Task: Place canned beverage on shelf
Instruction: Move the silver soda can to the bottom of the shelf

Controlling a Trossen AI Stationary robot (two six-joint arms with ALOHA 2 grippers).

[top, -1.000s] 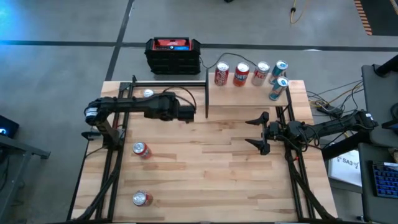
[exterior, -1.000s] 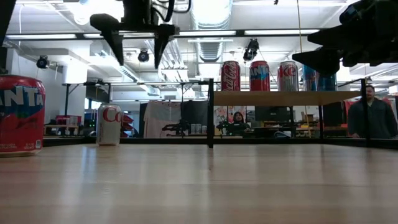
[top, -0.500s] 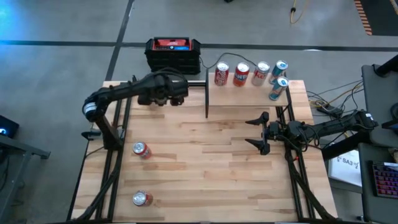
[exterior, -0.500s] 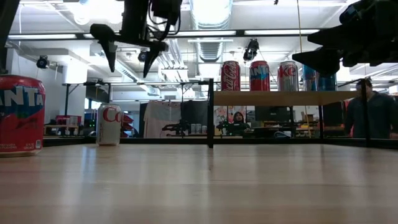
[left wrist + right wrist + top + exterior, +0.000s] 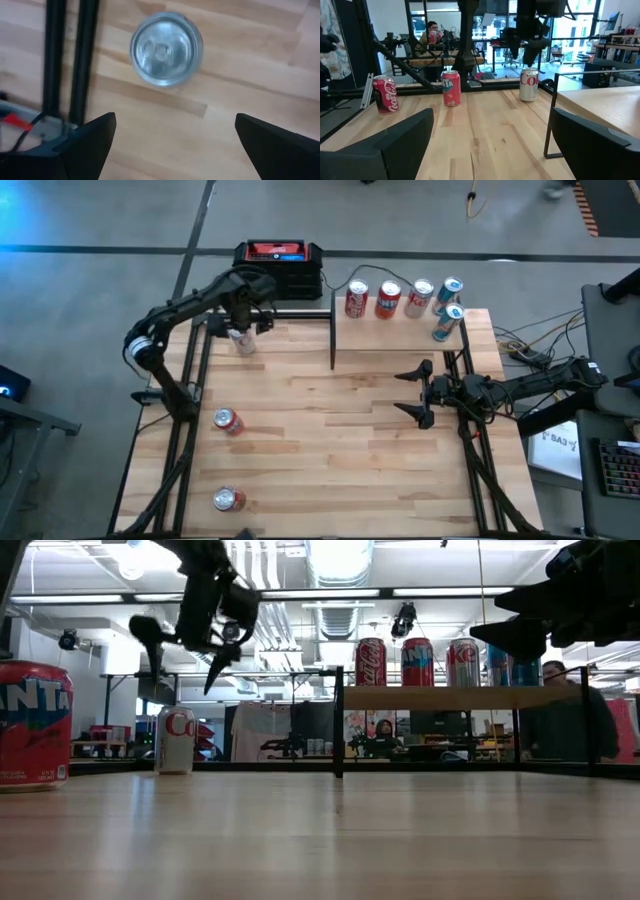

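The left pincer (image 5: 240, 330) hangs over the silver can (image 5: 241, 340) near the far left corner of the tabletop (image 5: 330, 450), at about eleven o'clock from the tabletop's middle, its fingers (image 5: 90, 145) spread wide on either side of the can's lid (image 5: 166, 49) and not touching it; in the low view the pincer (image 5: 180, 650) sits above the white-and-silver can (image 5: 174, 740), clear of its top. That can stands upright on the wood, just beside the black frame rail. The shelf (image 5: 395, 335) stands at about one o'clock, at the far right of the tabletop, with five cans on it: a red can (image 5: 356, 299), an orange-red can (image 5: 387, 300), a silver can with red lettering (image 5: 420, 298) and two blue-and-silver cans (image 5: 449, 292) at its right end. Two more red cans stand on the left side of the tabletop, one (image 5: 227, 420) at about nine o'clock and one (image 5: 229, 499) near the front left corner at seven. The right pincer (image 5: 420, 393) waits at about three o'clock, raised in front of the shelf, its fingers parted and holding nothing. A black-and-red box (image 5: 279, 268) sits on the floor beyond the far edge
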